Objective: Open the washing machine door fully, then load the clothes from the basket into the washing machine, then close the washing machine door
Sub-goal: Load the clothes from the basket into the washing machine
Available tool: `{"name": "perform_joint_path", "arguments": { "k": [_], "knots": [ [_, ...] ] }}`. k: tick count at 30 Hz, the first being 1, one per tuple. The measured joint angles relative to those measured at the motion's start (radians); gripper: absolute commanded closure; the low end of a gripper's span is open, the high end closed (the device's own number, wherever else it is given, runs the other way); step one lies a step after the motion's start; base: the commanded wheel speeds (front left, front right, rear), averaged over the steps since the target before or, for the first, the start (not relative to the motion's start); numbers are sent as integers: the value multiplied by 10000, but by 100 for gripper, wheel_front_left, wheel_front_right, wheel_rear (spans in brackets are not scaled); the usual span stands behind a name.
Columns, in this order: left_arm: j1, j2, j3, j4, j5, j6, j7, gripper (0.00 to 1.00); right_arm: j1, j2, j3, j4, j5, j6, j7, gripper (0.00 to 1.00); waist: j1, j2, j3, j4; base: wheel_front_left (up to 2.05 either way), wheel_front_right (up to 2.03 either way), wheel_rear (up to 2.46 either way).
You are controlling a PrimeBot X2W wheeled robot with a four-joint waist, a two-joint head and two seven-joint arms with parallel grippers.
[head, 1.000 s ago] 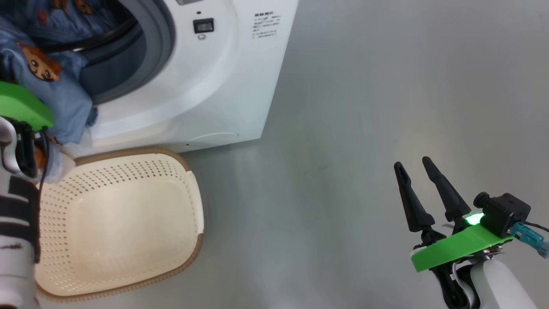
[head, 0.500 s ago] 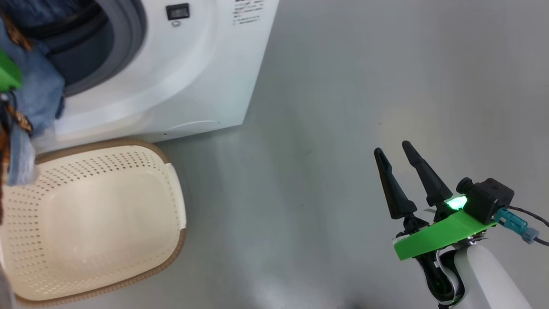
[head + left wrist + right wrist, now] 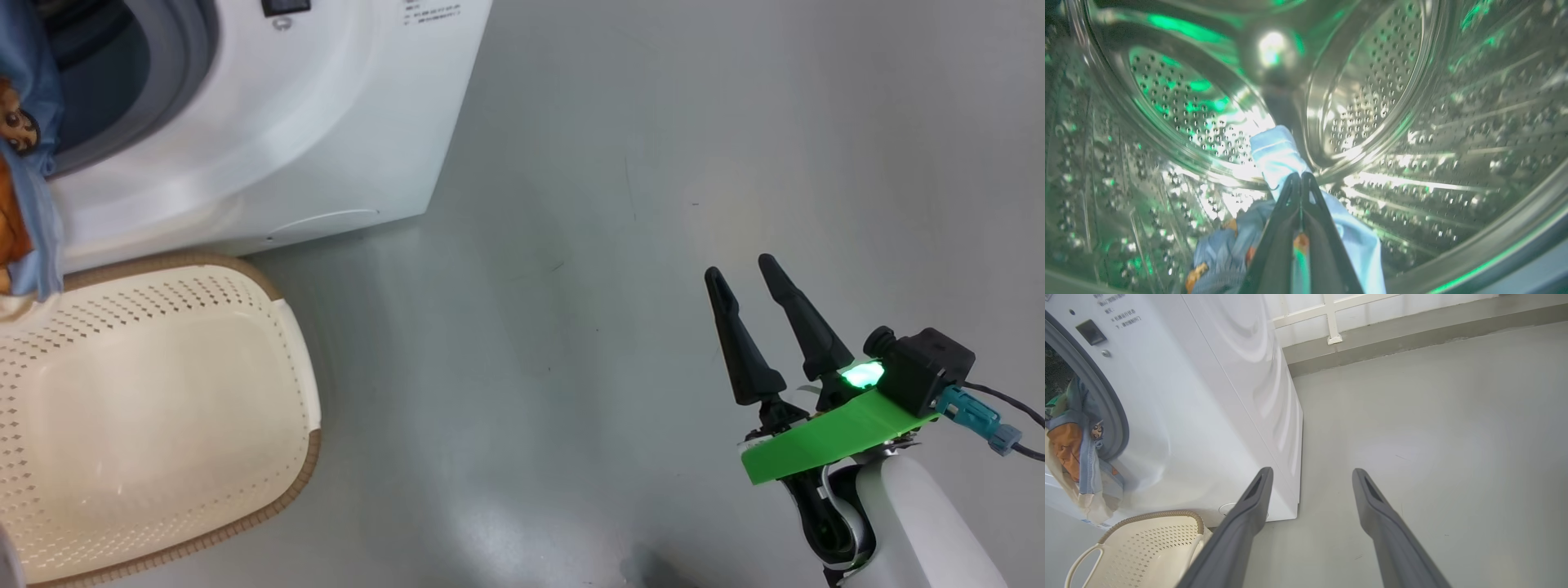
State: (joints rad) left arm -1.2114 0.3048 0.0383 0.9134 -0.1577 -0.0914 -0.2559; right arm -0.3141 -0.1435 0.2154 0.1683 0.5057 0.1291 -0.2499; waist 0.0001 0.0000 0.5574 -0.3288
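Since a second ago the head camera has swung to the right, so the washing machine (image 3: 286,122) and the basket (image 3: 313,445) now sit further toward 9 o'clock in that view. The left gripper (image 3: 1301,176) has its jaws pressed together on the clothes (image 3: 1278,153). A pale-blue fold stands past the tips toward 12 o'clock, and more blue fabric with orange print bunches at 7 o'clock beneath the fingers, all inside the perforated steel drum (image 3: 1380,81). The right gripper (image 3: 740,268), at 4 o'clock in the head view, holds its jaws spread wide apart over the grey floor (image 3: 571,245), well apart from the machine. In the right wrist view, blue, orange and cream cloth (image 3: 1081,457) drapes over the lower lip of the machine's opening at 9 o'clock, just above the basket's brown rim (image 3: 1155,516). The basket stands on the floor, just in front of the machine.
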Motion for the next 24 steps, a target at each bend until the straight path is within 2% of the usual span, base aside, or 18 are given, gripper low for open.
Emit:
{"name": "perform_joint_path", "arguments": {
  "k": [1, 2, 3, 4, 15, 24],
  "knots": [
    [59, -2, 10, 134, 42, 0, 0, 77, -1, 17, -2, 0, 0, 0, 0, 0, -1, 0, 12, -10, 0, 0, 0],
    [72, -4, 15, 280, 42, 0, 2, 51, -1, 27, -4, 0, 0, 0, 0, 0, -1, 0, 14, -8, 0, 0, 0],
    [79, -4, 17, 368, 44, 0, 2, 5, -1, 33, -8, 0, 0, 0, 0, 0, -1, 0, 10, -2, 0, 0, 0],
    [78, -2, 33, 453, 42, -2, 0, 0, -1, 35, -12, 0, 0, 0, 0, 0, -1, 0, 6, 8, 0, 0, 0],
    [78, -12, 125, 1018, 42, -27, 2, 0, -152, 25, -19, 6, 0, 0, 0, 0, -1, 0, -83, 194, 0, 0, 0],
    [569, -221, 439, 410, -4, -107, 2, 0, -152, -23, -46, 6, 0, 0, 0, 0, -1, 0, -178, 343, 0, 0, 0]
  ]
}}
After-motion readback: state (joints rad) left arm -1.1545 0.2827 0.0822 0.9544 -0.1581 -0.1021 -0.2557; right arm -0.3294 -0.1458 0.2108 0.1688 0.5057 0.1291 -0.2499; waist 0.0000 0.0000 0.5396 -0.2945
